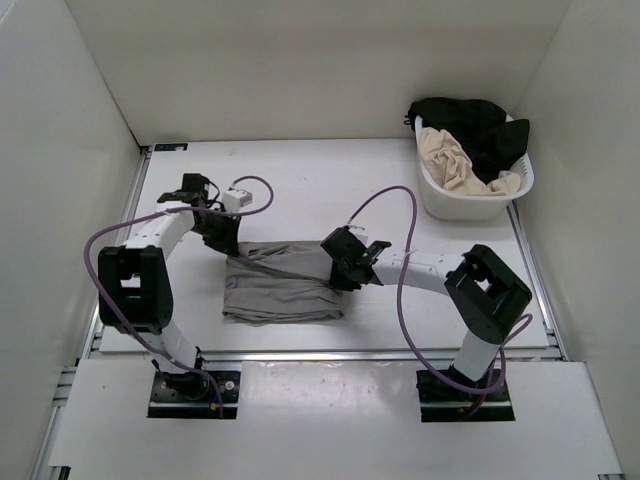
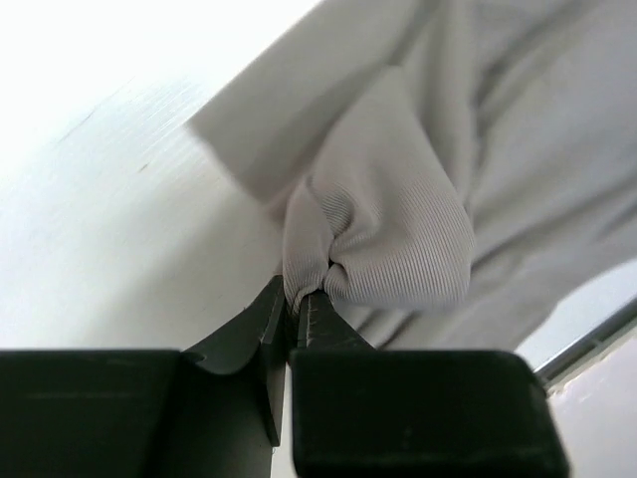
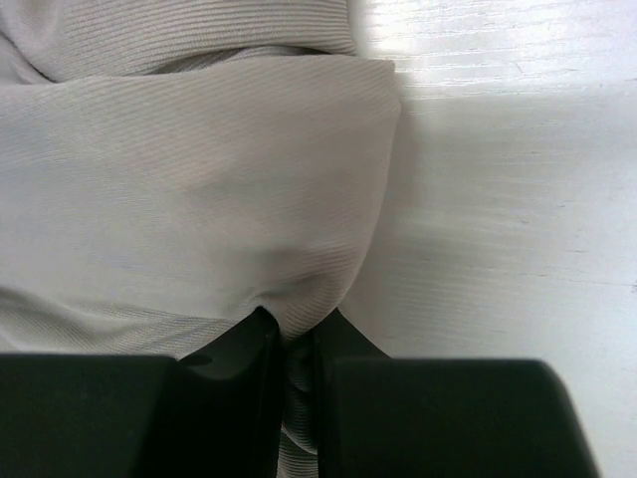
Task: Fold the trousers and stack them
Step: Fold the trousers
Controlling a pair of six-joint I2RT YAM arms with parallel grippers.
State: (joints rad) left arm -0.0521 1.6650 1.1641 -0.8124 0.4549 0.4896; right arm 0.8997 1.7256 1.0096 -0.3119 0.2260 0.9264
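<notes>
Pinches with left tool, clamped on a puckered fold of the trousers; grips with right tool, shut tight on their right edge. Lie folded on the counter between both arms.

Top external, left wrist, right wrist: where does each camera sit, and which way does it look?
Top external: above, behind the bases; looks down on table, laundry basket, left arm, right arm.
Left wrist: on that wrist; looks along left gripper, shut on the trousers.
Right wrist: likewise; right gripper shut on the trousers' edge.
Shared: all show the trousers.
</notes>
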